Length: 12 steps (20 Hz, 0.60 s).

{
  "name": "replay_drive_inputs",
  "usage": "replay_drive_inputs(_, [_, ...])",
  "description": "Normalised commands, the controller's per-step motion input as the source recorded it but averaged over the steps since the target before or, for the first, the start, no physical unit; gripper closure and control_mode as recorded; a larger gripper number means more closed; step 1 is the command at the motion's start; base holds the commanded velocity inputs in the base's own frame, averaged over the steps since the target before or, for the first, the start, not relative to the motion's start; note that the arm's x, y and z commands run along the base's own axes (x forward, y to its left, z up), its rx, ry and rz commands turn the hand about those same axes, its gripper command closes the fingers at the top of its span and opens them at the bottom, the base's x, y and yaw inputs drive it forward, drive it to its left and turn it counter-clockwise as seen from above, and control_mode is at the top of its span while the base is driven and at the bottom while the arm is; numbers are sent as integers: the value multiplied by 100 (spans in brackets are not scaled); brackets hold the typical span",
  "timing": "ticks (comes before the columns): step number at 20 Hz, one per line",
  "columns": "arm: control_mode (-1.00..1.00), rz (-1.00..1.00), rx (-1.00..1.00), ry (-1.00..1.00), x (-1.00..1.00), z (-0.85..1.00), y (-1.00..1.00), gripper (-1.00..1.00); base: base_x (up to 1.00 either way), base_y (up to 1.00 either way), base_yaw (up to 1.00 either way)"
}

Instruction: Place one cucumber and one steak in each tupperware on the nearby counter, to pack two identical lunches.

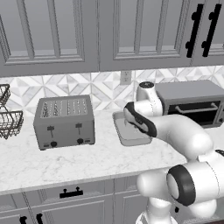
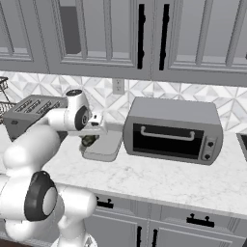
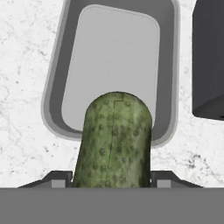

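My gripper (image 3: 109,179) is shut on a green, bumpy cucumber (image 3: 114,140) that stands up between the two finger tips. Right below it, an empty grey tupperware (image 3: 52,92) sits on the white marbled counter (image 3: 22,65); the cucumber's end hangs over the near rim. From the right base view the gripper (image 2: 89,139) holds the dark cucumber (image 2: 88,141) above the left end of the tupperware (image 2: 107,148). In the left base view my arm covers part of the tupperware (image 1: 127,136). The steak is out of view.
A silver toaster (image 1: 64,121) stands on the counter (image 1: 65,162) left of the tupperware. A grey toaster oven (image 2: 171,130) stands close on its right, its dark corner (image 3: 210,61) beside the container. A wire basket (image 1: 8,116) is at the far left.
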Motion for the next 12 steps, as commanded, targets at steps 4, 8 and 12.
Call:
replay_drive_inputs(4, [-100, 6, 4, -2, 37, -15, -3, 100, 0, 0, 0])
replay_drive_inputs(8, [-100, 13, 4, -1, 57, -24, 0, 100, 0, 0, 0])
replay_drive_inputs(12, [-100, 12, 3, -1, 52, -18, 0, 100, 0, 0, 0])
